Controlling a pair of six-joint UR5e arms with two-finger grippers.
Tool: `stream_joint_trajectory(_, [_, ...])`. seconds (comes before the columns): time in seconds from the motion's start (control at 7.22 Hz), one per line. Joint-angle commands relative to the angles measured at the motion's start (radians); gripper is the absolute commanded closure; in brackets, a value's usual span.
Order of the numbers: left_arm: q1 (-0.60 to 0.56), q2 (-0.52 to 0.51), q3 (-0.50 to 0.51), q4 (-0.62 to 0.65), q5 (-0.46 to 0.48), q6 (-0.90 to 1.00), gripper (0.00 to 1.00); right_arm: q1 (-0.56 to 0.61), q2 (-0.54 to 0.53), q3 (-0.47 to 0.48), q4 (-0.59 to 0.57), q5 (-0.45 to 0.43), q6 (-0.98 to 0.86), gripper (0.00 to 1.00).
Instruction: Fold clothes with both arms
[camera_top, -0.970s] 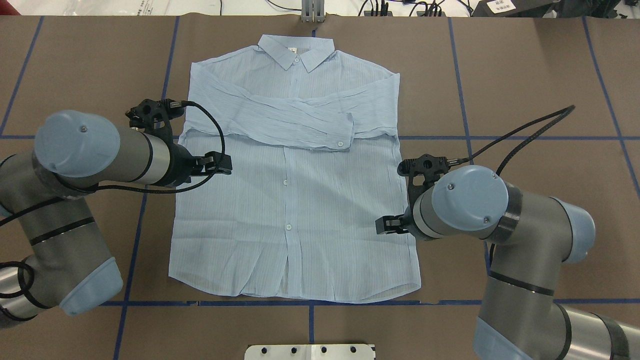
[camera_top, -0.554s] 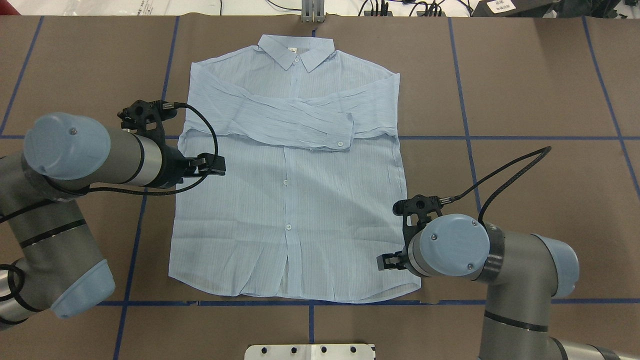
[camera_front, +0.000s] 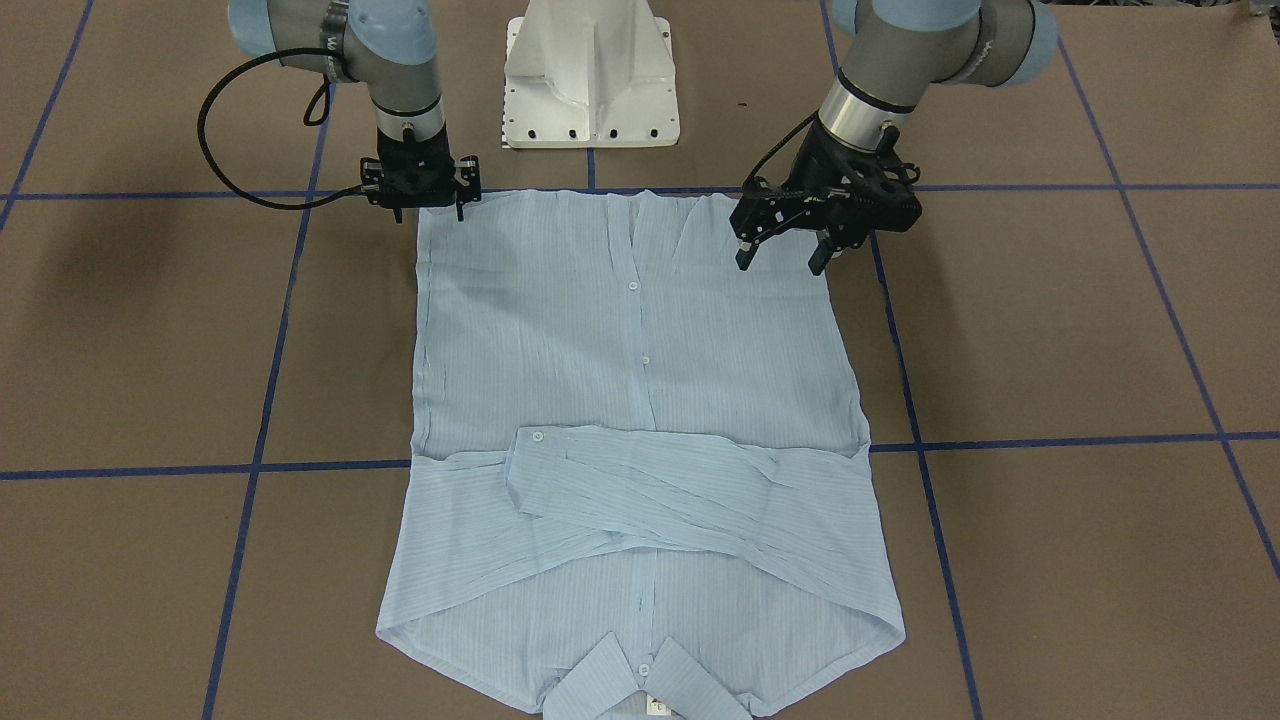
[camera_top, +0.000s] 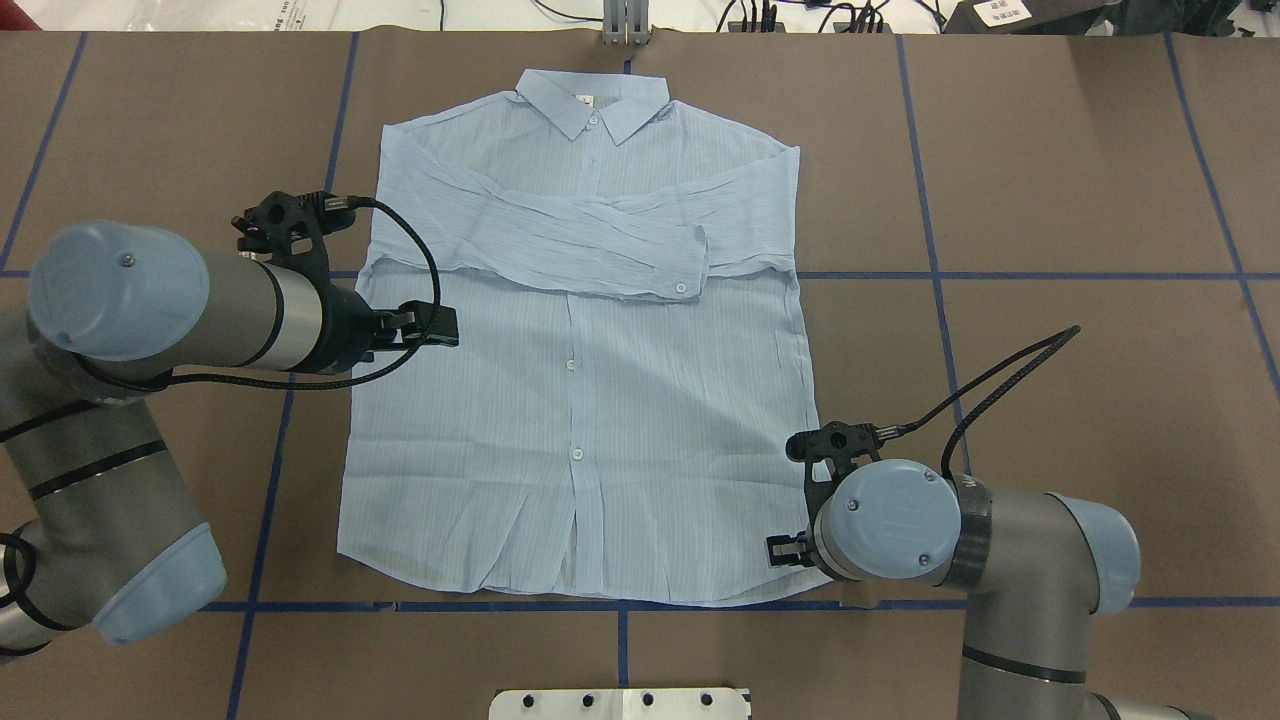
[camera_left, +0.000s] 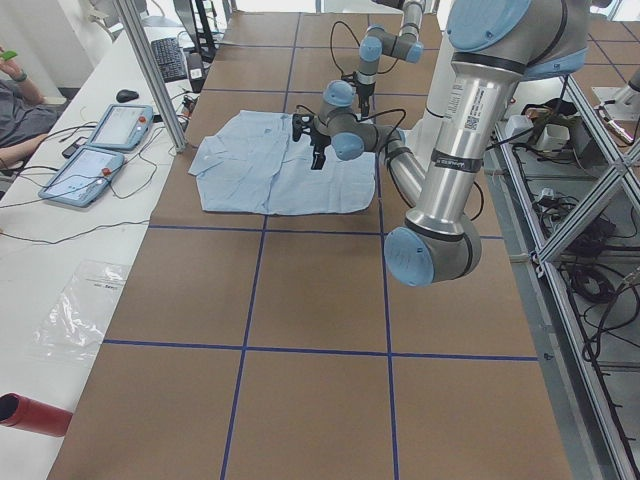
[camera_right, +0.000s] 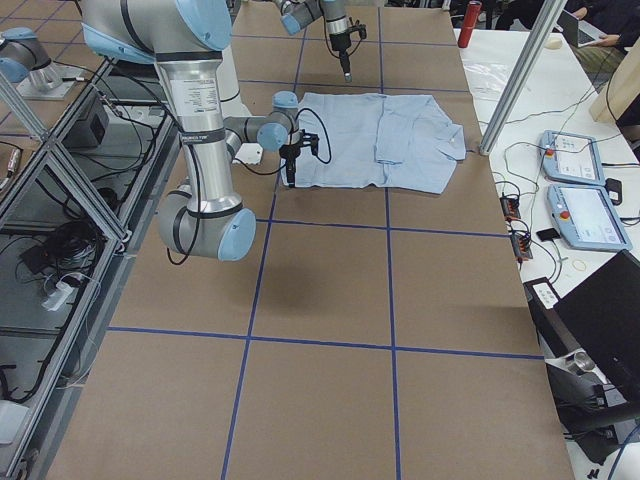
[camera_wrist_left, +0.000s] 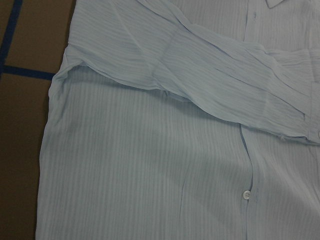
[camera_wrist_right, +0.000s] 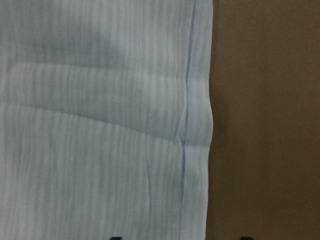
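Note:
The pale blue shirt (camera_top: 590, 400) lies flat and buttoned on the brown table, collar far from me, both sleeves folded across the chest; it also shows in the front view (camera_front: 640, 350). My left gripper (camera_top: 440, 325) hovers open above the shirt's left side below the folded sleeve, and its spread fingers show in the front view (camera_front: 778, 262). My right gripper (camera_top: 787, 548), mostly hidden under its wrist, is open and low at the shirt's right edge near the hem corner (camera_front: 428, 208). The right wrist view shows that edge (camera_wrist_right: 197, 125) between its two fingertips.
The white pedestal base (camera_front: 590, 70) stands just behind the hem. Blue tape lines (camera_top: 1000, 275) cross the brown table. An operators' bench with two tablets (camera_left: 100, 150) and a red cylinder (camera_left: 30, 412) runs along the far side.
My right gripper has moved along the shirt's right edge towards me, from mid-body down to the hem corner. My left gripper has barely moved, still over the shirt's left side.

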Motion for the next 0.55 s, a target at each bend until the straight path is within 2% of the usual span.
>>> stream_joint_trajectory(0.0, [0.000,-0.003,-0.003,0.002,0.000,-0.001,0.01,0.002,-0.011,0.003,0.000,0.023,0.000,0.35])
stream_joint_trajectory(0.14, [-0.001,-0.005,-0.004,0.000,0.000,-0.001,0.01,0.004,-0.013,0.004,-0.002,0.030,0.000,0.40])
stream_joint_trajectory(0.42, [0.000,-0.005,-0.004,0.000,0.000,-0.002,0.01,0.004,-0.019,0.001,-0.002,0.033,-0.001,0.41])
